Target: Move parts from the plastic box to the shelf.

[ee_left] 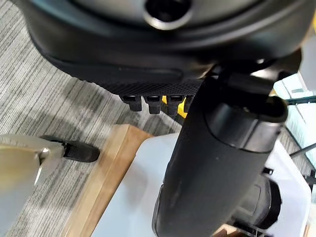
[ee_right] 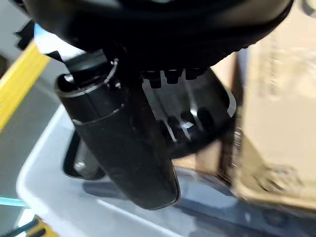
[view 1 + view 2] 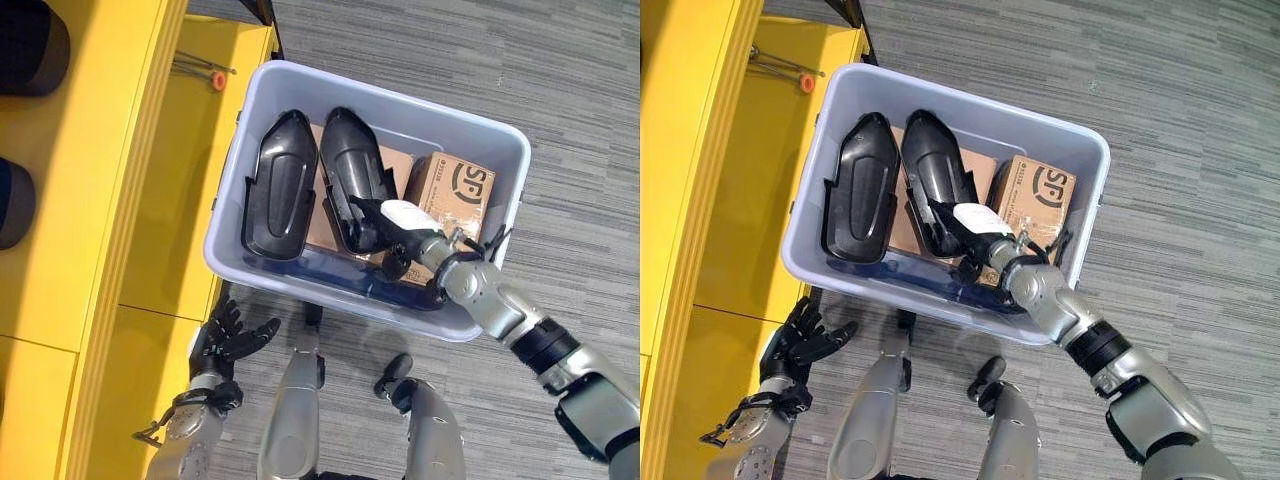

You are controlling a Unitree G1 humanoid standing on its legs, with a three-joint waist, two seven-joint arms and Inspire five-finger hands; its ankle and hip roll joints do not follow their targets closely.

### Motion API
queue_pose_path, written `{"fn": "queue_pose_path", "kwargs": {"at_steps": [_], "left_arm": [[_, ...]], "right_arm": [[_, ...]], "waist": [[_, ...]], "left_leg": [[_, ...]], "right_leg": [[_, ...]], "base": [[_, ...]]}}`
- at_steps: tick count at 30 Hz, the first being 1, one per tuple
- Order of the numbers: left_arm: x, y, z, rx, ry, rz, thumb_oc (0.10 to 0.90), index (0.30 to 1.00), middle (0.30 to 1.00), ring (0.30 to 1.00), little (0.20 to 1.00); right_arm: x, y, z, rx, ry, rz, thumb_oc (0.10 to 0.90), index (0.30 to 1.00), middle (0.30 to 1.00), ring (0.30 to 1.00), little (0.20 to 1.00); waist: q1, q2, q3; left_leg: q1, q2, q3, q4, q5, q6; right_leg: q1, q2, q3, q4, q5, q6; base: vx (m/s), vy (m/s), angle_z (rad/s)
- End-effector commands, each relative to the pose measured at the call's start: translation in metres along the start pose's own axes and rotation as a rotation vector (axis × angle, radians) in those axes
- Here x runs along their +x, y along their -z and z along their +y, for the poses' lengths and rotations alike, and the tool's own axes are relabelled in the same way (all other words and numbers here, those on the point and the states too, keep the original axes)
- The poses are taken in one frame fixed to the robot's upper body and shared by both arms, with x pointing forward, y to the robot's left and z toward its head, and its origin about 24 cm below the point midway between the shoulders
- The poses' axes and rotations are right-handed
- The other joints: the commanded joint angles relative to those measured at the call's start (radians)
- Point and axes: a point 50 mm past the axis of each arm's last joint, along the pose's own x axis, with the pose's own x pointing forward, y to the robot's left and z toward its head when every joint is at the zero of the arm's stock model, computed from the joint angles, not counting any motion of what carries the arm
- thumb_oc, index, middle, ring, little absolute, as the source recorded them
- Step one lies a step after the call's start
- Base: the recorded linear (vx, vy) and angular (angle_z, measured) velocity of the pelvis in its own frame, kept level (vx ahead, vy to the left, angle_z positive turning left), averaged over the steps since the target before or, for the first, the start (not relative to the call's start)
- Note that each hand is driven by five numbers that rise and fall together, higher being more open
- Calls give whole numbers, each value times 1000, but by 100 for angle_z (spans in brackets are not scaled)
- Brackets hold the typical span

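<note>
Black plastic parts sit in the plastic box (image 3: 470, 150) — two shells, and the right hand (image 3: 405, 240) is down on the near end of the right part (image 3: 352, 175); can't tell its grip. Left hand (image 3: 228, 338) hangs open by the yellow shelf (image 3: 120, 200). Looks like the pickup step — next it needs a firm hold, then a lift.

The right arm reaches forward from the lower right, its wrist bent inward, and the right hand (image 3: 402, 238) has its fingers lowered and open, thumb with white cover on top. The left arm hangs low at the lower left, the left hand (image 3: 226, 338) idle, fingers spread and relaxed.
</note>
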Motion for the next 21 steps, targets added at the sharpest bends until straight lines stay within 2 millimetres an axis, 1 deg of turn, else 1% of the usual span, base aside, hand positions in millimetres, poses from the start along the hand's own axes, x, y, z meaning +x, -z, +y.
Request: {"fn": "queue_pose_path", "kwargs": {"at_steps": [1, 4, 7, 11, 15, 21], "left_arm": [[-4, -23, -8, -42, 24, -129, 900, 1000, 1000, 1000, 1000], [-4, -23, -10, -43, 28, -131, 900, 1000, 1000, 1000, 1000], [-5, -24, -10, -46, 27, -136, 900, 1000, 1000, 1000, 1000], [-6, -23, -11, -54, 27, -138, 900, 1000, 1000, 1000, 1000], [-5, -24, -14, -57, 27, -141, 900, 1000, 1000, 1000, 1000], [-5, -26, -17, -60, 35, -150, 900, 1000, 1000, 1000, 1000]], "right_arm": [[7, -27, -52, -45, 227, -116, 900, 1000, 1000, 1000, 1000], [6, -22, -53, -57, 256, -91, 900, 1000, 1000, 1000, 1000], [6, -18, -59, -116, 298, -65, 900, 1000, 1000, 1000, 1000], [6, -14, -60, -116, 324, -41, 900, 1000, 1000, 1000, 1000], [8, -17, -60, -99, 342, -46, 900, 1000, 1000, 1000, 1000], [12, -23, -61, -136, 340, -57, 900, 1000, 1000, 1000, 1000]], "waist": [[-3, 8, -7], [-7, 8, -7], [-7, 11, -7], [-6, 12, -7], [-7, 15, -7], [-4, 12, -7]], "left_leg": [[18, 68, -53, 149, -206, -60], [3, 63, -50, 160, -213, -58], [-12, 58, -50, 162, -213, -54], [-27, 55, -49, 161, -214, -51], [-50, 50, -47, 172, -218, -47], [-66, 48, -48, 176, -220, -45]], "right_leg": [[0, -17, 33, -104, 89, 39], [-11, -21, 36, -99, 90, 40], [-27, -23, 38, -102, 95, 42], [-40, -23, 39, -106, 100, 42], [-59, -26, 38, -101, 100, 41], [-69, -25, 35, -103, 102, 44]], "base": [[0, 0, 0], [-3, 10, 0], [-5, 22, 2], [-1, 9, 0], [-1, 9, 0], [3, 2, 1]]}}
